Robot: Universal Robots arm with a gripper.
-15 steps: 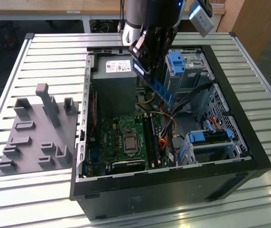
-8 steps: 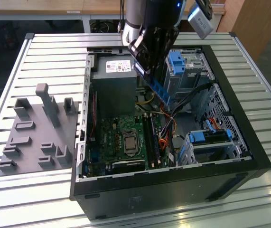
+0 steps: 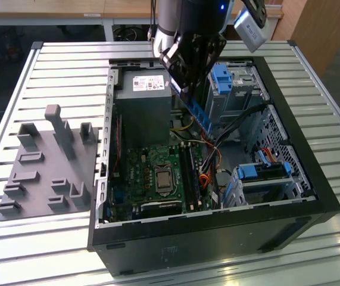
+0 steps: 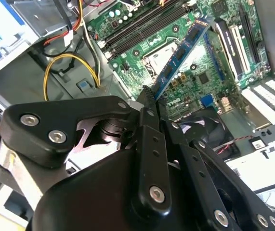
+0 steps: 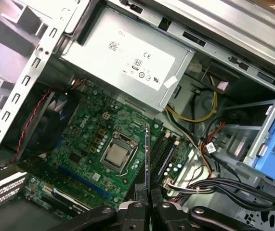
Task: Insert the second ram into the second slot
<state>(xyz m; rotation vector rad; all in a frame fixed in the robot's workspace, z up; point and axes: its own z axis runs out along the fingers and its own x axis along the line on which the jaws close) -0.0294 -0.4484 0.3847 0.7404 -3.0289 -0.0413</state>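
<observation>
We hold the ram (image 4: 183,50) clamped in the tool (image 5: 148,192), tilted above the slots (image 3: 189,173) (apart from them, we judge), so seating it in slot 2 is not yet done.

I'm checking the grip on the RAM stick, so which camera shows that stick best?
The second wrist view: the second ram shows its blue face and chips, with one end pinched in the gripper. The first wrist view shows it edge-on; the exterior view shows a blue strip below the gripper.
</observation>
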